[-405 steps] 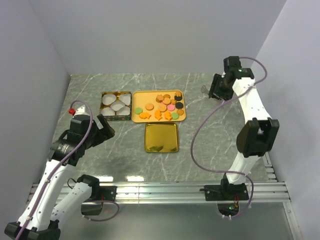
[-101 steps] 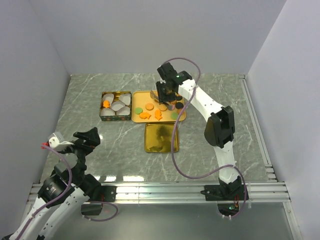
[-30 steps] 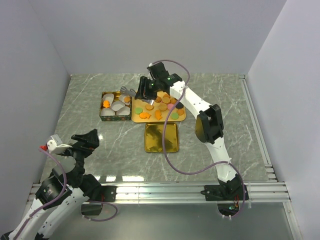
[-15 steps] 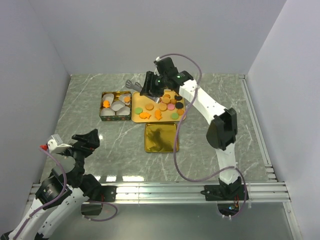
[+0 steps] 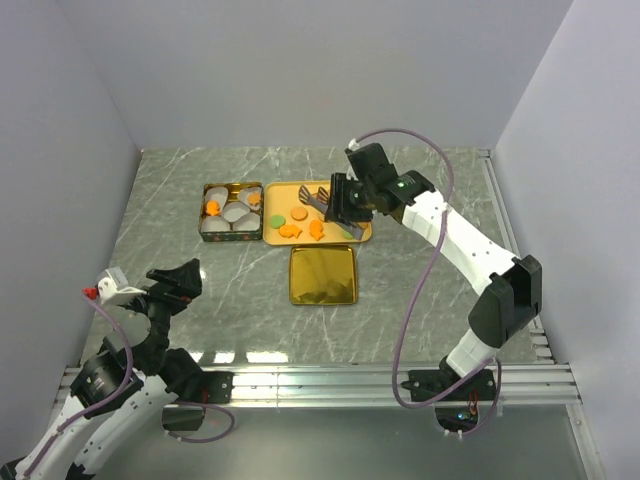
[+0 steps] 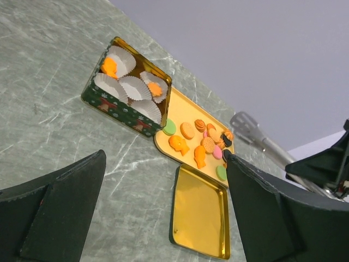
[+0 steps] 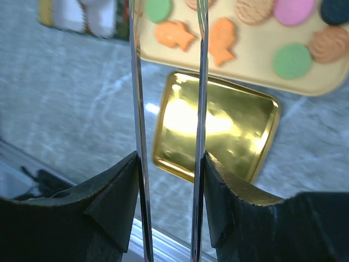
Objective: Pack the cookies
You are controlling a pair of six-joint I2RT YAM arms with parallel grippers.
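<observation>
Fingers of the right gripper clamp metal tongs above the yellow tray holding most cookies; two orange ones sit in the tin. The left gripper gapes wide, holding nothing, well apart.

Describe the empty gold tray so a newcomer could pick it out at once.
Start at the grey marbled table, where a flat yellow tray of small cookies lies near the middle. Directly on its near side, toward the arm bases, lies the shiny gold rectangular metal tray. Unlike the yellow tray and the green tin of white paper cups, it is mirror-bright and holds nothing.
</observation>
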